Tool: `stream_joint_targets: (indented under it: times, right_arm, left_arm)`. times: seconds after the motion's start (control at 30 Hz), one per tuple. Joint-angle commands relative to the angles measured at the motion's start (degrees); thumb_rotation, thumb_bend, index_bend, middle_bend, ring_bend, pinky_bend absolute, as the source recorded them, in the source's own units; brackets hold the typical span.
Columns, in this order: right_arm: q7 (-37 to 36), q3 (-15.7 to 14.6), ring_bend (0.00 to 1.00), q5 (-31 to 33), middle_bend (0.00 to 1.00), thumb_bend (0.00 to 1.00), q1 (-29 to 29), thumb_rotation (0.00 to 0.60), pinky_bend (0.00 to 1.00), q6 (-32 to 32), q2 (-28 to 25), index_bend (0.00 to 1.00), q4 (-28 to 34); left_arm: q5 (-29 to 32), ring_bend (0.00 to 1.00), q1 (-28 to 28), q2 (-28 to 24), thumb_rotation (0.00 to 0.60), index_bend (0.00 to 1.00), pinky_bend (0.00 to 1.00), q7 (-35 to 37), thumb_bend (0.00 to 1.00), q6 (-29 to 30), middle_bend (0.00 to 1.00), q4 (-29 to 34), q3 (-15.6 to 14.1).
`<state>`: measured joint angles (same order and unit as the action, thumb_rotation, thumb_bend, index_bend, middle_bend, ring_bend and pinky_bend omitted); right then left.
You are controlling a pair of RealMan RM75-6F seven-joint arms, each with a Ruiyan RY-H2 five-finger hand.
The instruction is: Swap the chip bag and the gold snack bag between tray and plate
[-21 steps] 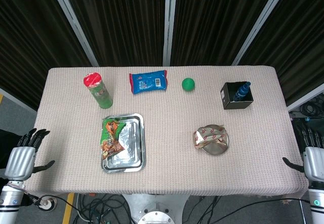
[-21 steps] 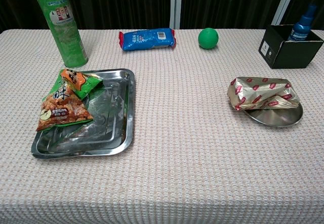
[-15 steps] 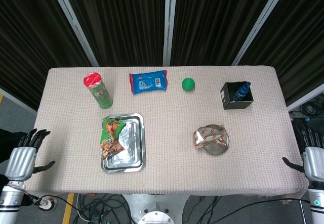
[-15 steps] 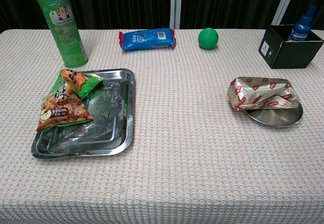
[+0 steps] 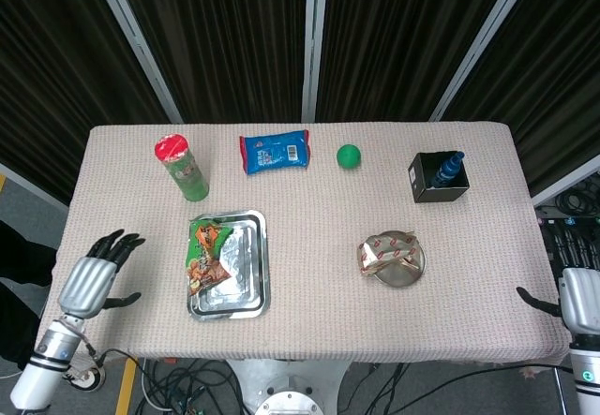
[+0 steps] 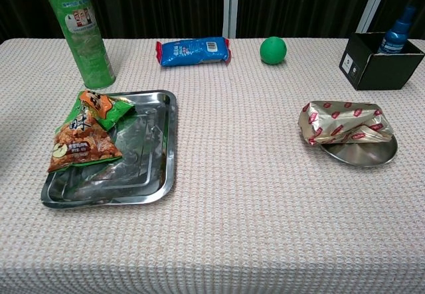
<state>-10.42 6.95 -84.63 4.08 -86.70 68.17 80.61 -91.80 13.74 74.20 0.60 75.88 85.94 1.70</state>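
Swap not yet started, judging by the layout: the chip bag (image 5: pixel 206 254) lies on the left half of the tray (image 5: pixel 247 279), just to the right of the left hand (image 5: pixel 94 279), and the gold snack bag (image 5: pixel 389 252) is draped over the plate (image 5: pixel 410 275), well to the left of the right hand (image 5: pixel 578 301). The left hand is held over the table's (image 5: pixel 309 200) near left corner, nothing in it, fingers spread and pointed toward the tray, probably staged for the chip bag. The right hand is parked at the table's right edge, apart from the plate; its back, thumb and outstretched fingers are shown, cut by the frame edge. Neither hand is seen in the chest view. Most of the plate is covered by the gold bag; only its near part is exposed. Beyond the hands, untouched: green can (image 5: pixel 181 166), blue packet (image 5: pixel 274 151), green ball (image 5: pixel 349 156), black box (image 5: pixel 437 179) with a blue bottle (image 6: pixel 397 35) partly hidden inside.
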Motion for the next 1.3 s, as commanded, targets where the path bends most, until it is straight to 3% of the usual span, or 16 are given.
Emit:
stream_joint_targets:
  times: [0.03, 0.27, 0.53, 1.0, 1.1, 1.3]
  right_arm:
    - [-0.1, 0.3, 0.00, 0.4, 0.00, 0.00, 0.0, 0.600, 0.00, -0.1, -0.4, 0.00, 0.4]
    - [-1.6, 0.3, 0.00, 1.5, 0.00, 0.00, -0.2, 0.600, 0.00, 0.6, -0.2, 0.00, -0.8]
    - [-3.2, 0.5, 0.00, 2.3, 0.00, 0.00, -0.1, 0.600, 0.00, 1.6, 0.1, 0.00, -2.2]
    - [-3.7, 0.5, 0.00, 2.9, 0.00, 0.00, 0.3, 0.600, 0.00, 2.8, 0.7, 0.00, -3.2]
    - [-3.7, 0.5, 0.00, 3.2, 0.00, 0.00, 0.4, 0.600, 0.00, 3.2, 0.7, 0.00, -3.3]
    - [-3.8, 0.4, 0.00, 3.6, 0.00, 0.00, 0.5, 0.600, 0.00, 4.0, 0.6, 0.00, -3.2]
  left_arm:
    - [1.5, 0.05, 3.1, 1.9, 0.600, 0.13, 0.15, -1.1, 0.08, -4.3, 0.11, 0.9, 1.3]
    - [3.5, 0.03, 8.4, 4.3, 0.600, 0.11, 0.14, -2.9, 0.06, -10.6, 0.09, 0.5, 3.0]
    - [1.1, 0.02, 13.7, 7.1, 0.600, 0.11, 0.12, -6.5, 0.06, -13.7, 0.07, -5.1, 3.2]
    - [-4.8, 0.02, 20.7, 11.0, 0.600, 0.11, 0.12, -5.7, 0.06, -16.6, 0.09, -12.2, 0.4]
    - [-5.0, 0.03, 22.2, 11.6, 0.600, 0.16, 0.15, -5.8, 0.08, -17.8, 0.12, -13.2, 0.3]
    - [-5.0, 0.17, 24.7, 12.7, 0.600, 0.29, 0.28, -5.6, 0.17, -20.3, 0.26, -15.4, -0.5]
